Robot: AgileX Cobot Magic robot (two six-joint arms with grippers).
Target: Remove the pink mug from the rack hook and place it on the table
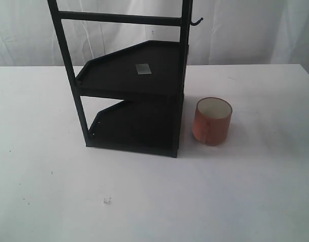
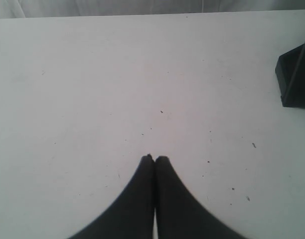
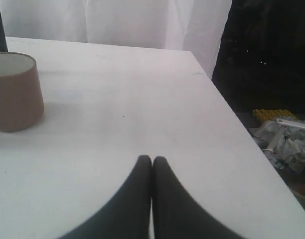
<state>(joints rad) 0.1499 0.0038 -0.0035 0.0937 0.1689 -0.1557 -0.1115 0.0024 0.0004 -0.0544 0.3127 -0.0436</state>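
Note:
The pink mug (image 1: 213, 121) stands upright on the white table (image 1: 245, 191), just right of the black rack's base, its cream inside showing and its handle toward the camera. In the right wrist view the pink mug (image 3: 14, 92) sits well apart from my right gripper (image 3: 152, 159), which is shut on nothing. The rack hook (image 1: 196, 21) sticks out bare from the top of the right post. My left gripper (image 2: 154, 159) is shut and empty over the bare table (image 2: 117, 89). Neither gripper shows in the exterior view.
The black two-shelf rack (image 1: 139, 75) stands at the table's middle back; a corner of the rack (image 2: 296, 79) shows in the left wrist view. The table's right edge (image 3: 242, 134) drops off to dark floor clutter (image 3: 284, 137). White curtains hang behind.

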